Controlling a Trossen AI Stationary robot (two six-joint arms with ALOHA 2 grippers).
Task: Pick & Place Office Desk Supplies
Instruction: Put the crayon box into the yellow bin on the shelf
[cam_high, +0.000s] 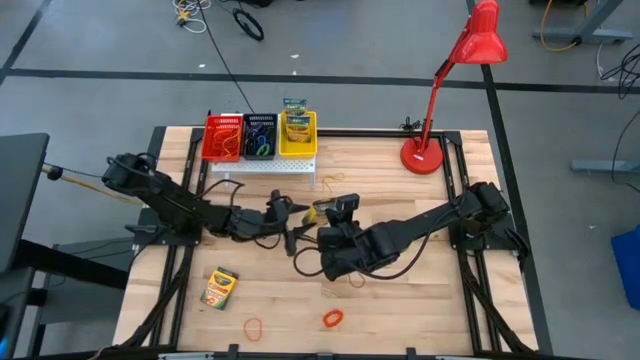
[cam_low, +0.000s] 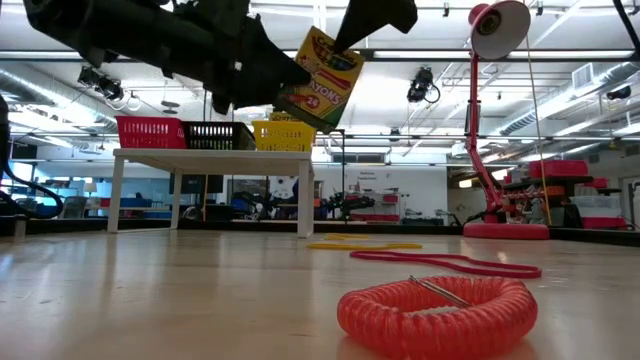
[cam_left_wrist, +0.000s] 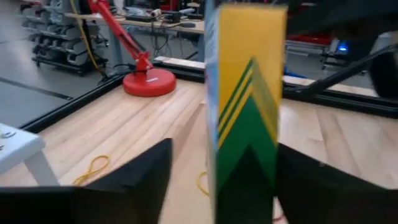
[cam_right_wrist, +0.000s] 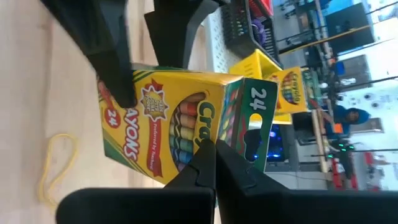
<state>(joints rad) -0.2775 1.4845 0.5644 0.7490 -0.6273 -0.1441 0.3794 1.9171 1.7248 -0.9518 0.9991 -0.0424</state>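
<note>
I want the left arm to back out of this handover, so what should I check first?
1. Right gripper shut on the crayon box: not ok, it is shut on nothing, in front of the box.
2. Left fingers spread off the box: cannot tell.
3. Box clear of the table: ok, it hangs in the air.
4. Room in the yellow basket: cannot tell; one box stands inside.
</note>
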